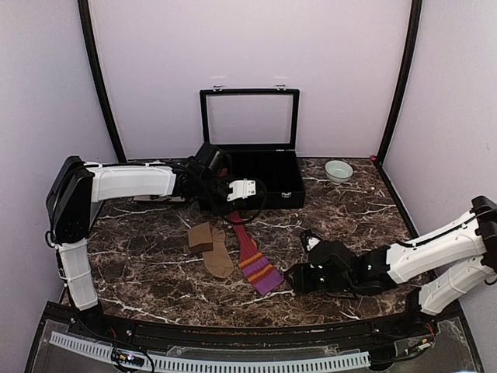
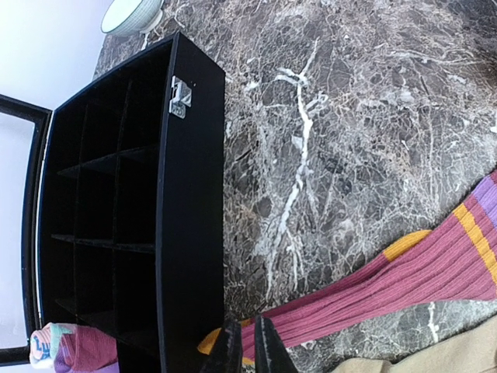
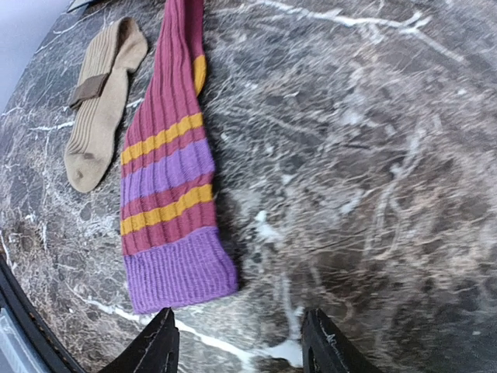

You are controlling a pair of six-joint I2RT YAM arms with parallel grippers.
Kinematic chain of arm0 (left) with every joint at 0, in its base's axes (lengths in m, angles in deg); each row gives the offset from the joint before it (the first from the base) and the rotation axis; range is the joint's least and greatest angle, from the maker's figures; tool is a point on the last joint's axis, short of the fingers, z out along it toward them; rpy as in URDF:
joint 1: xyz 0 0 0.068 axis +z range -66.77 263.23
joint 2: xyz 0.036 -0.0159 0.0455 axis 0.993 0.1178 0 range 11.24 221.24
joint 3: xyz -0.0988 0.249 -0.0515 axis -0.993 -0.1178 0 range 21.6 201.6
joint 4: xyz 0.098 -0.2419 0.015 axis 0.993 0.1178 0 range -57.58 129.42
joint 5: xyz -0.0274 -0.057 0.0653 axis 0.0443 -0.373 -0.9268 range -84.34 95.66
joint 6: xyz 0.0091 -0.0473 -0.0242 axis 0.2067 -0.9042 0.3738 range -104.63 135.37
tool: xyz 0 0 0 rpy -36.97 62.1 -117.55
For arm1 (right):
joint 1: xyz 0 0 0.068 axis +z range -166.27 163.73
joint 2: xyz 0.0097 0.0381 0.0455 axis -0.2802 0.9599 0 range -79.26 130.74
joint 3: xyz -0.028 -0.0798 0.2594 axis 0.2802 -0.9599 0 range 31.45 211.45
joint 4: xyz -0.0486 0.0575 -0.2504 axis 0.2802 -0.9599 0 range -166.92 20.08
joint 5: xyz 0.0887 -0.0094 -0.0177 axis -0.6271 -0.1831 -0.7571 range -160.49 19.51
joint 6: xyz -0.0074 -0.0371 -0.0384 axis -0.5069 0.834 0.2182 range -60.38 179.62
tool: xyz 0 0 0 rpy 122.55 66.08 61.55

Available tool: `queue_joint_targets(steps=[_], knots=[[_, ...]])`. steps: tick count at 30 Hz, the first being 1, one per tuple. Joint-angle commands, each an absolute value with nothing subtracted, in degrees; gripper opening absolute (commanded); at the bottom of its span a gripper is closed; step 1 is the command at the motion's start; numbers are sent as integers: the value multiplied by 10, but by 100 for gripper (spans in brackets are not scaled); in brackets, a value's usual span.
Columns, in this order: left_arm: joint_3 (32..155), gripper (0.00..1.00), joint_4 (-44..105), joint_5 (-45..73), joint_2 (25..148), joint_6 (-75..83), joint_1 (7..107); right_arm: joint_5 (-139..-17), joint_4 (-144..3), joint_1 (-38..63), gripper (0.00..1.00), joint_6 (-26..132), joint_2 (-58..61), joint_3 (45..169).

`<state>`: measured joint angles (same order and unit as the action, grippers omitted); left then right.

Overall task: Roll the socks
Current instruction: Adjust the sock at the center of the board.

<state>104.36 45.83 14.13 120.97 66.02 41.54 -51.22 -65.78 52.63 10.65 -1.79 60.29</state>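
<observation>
A red-maroon sock [image 1: 250, 260] lies stretched flat on the marble. Its orange toe is by the box and its purple-orange striped cuff [image 3: 175, 268] points to the table's front. My left gripper [image 2: 247, 353] is nearly shut, its fingers [image 2: 227, 350] pinching the toe end of this sock [image 2: 404, 280]. To the left, a tan-brown sock [image 1: 213, 249] lies flat, one end folded over. My right gripper [image 1: 289, 278] rests low just right of the cuff. It stands open [image 3: 242, 350], only bare marble between its fingers.
A black divided box [image 1: 264, 198] with its lid up stands at the back middle, right beside the left gripper. A pink and light-blue rolled bundle [image 2: 66, 348] sits in one compartment. A pale green bowl [image 1: 338, 170] is at the back right.
</observation>
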Motion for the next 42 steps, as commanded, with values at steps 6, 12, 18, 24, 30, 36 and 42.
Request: queue_joint_targets(steps=[6,12,18,24,30,36,42], knots=[[1003,10,457,119,1172,672,416,-590,-585,524,52,79,95,657],[965,10,464,114,1154,667,426,-593,-579,523,49,72,116,662],[937,11,472,124,1133,624,450,-606,-560,523,39,70,145,669],[854,12,452,128,1105,620,474,-584,-571,522,14,78,131,676],[784,12,383,108,1114,606,485,-530,-642,516,0,104,72,692],[784,12,374,106,1133,584,506,-475,-755,513,0,159,34,737],[746,10,374,83,1122,575,550,-383,-885,532,0,227,46,812]])
